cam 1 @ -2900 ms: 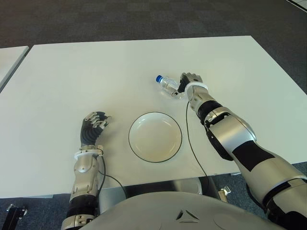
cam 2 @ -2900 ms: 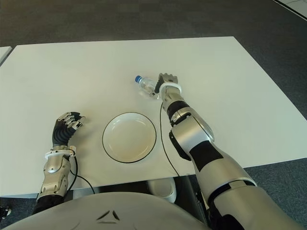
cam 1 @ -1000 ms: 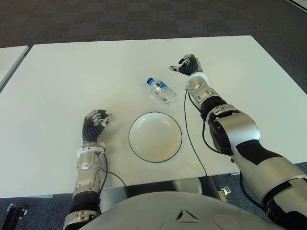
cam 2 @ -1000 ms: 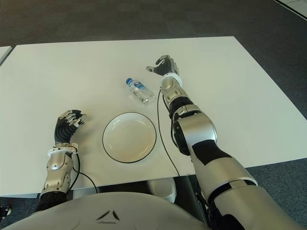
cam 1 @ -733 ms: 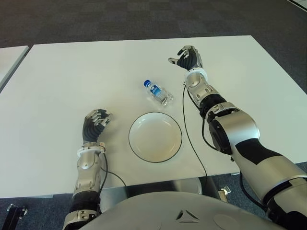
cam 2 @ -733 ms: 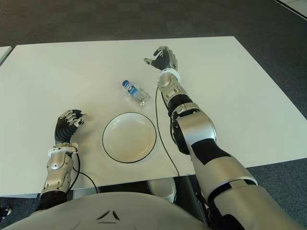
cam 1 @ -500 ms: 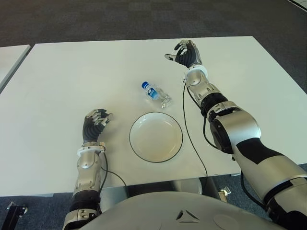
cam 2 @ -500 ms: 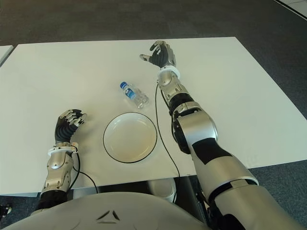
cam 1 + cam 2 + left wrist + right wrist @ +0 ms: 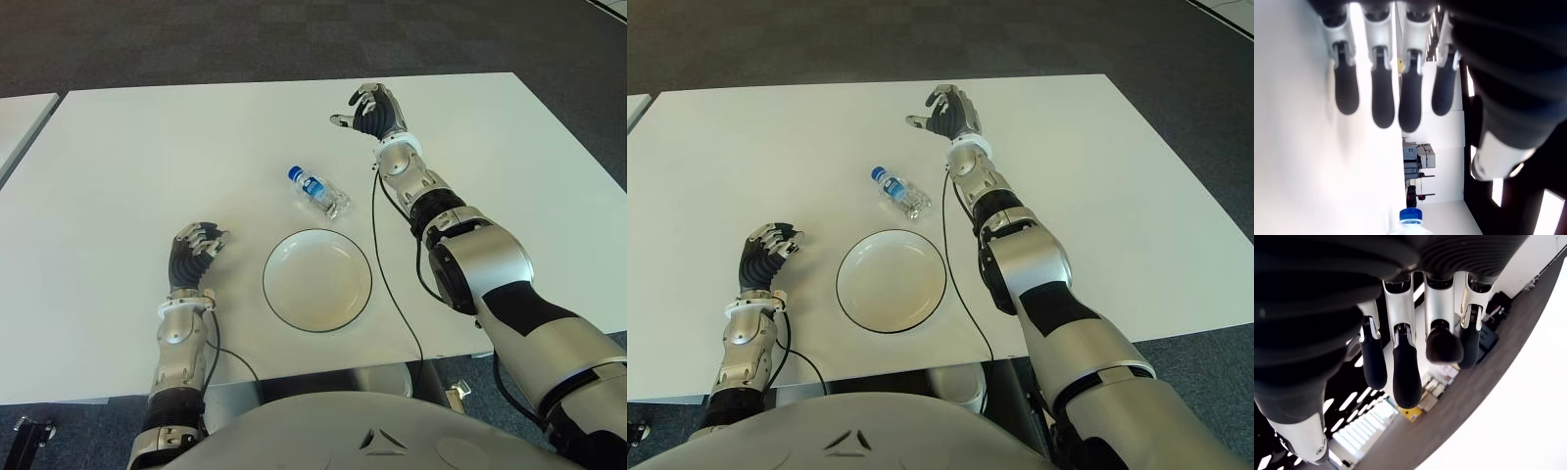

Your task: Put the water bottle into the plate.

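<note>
At frame centre, left eye view: the water bottle [image 9: 319, 192] lies on its side on the white table [image 9: 118, 157], blue cap toward upper left, just above the plate [image 9: 316, 280] and apart from its rim.
Upper right of centre, same view: my right hand [image 9: 377, 113] is raised, fingers curled, empty, well apart from the bottle.
Lower left, same view: my left hand [image 9: 191, 257] shows left of the plate, fingers loosely curled, empty.
Left wrist view: my fingers [image 9: 1383, 100] hang extended, clasping nothing; the bottle's cap [image 9: 1411, 215] shows at the bottom edge.
Right wrist view: my fingers [image 9: 1405, 374] are apart, nothing between them.
</note>
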### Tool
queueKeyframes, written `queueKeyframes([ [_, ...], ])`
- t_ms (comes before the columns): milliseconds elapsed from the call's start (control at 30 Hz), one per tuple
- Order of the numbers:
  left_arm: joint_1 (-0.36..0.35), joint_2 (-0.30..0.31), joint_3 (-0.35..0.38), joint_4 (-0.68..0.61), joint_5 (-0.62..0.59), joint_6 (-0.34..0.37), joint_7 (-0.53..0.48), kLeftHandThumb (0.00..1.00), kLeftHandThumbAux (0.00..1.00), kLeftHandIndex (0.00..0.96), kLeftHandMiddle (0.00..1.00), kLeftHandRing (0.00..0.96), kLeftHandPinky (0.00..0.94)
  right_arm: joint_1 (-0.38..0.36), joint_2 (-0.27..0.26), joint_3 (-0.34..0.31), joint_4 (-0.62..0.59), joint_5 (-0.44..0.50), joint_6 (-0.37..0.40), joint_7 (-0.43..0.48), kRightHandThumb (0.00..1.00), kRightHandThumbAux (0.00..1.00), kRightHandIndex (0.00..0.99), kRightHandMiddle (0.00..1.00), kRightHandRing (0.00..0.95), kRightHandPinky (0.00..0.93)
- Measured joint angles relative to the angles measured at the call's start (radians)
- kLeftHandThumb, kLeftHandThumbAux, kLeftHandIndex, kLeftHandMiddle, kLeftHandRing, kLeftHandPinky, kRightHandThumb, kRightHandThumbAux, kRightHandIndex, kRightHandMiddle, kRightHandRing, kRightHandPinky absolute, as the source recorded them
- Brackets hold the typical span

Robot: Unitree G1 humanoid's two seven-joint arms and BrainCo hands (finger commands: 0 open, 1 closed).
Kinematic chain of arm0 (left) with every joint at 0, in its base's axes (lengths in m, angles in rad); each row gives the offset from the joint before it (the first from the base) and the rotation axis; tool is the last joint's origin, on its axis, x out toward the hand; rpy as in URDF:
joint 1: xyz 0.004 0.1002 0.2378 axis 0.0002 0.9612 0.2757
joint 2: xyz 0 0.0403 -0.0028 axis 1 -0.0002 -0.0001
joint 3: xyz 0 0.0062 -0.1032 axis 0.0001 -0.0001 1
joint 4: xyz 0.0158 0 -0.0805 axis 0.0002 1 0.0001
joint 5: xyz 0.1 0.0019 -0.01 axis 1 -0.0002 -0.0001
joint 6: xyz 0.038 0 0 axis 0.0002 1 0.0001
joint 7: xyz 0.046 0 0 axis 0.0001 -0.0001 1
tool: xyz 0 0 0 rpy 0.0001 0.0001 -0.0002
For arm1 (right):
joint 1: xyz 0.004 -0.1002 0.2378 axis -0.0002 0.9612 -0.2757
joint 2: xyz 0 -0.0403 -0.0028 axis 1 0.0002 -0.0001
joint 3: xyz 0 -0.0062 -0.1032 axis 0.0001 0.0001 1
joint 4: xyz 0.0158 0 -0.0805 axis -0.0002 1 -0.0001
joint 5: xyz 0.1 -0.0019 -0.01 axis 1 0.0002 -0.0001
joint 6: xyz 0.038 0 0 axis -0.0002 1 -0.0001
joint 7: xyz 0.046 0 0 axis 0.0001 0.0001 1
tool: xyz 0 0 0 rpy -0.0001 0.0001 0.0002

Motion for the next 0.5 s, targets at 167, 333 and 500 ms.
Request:
queueKeyframes([
  [167,0.000,0.004,-0.002,0.002,0.002,-0.002,0.000,0.706,0.715,0.429,0.518,0.495,0.486,-0.031,0.013,0.063,0.009,-0.056,0.072,0.042,0.253,0.563,0.133,0.236,0.233,0.266],
  [333,0.000,0.008,-0.004,0.008,0.014,-0.012,0.000,0.706,0.715,0.430,0.532,0.503,0.491,-0.061,0.047,0.130,0.026,-0.116,0.179,0.105,0.184,0.499,0.027,0.041,0.041,0.063],
  [500,0.000,0.008,-0.004,0.008,0.014,-0.012,0.000,0.706,0.715,0.430,0.534,0.505,0.493,-0.065,0.085,0.183,0.039,-0.158,0.257,0.152,0.203,0.437,0.004,0.006,0.006,0.010],
])
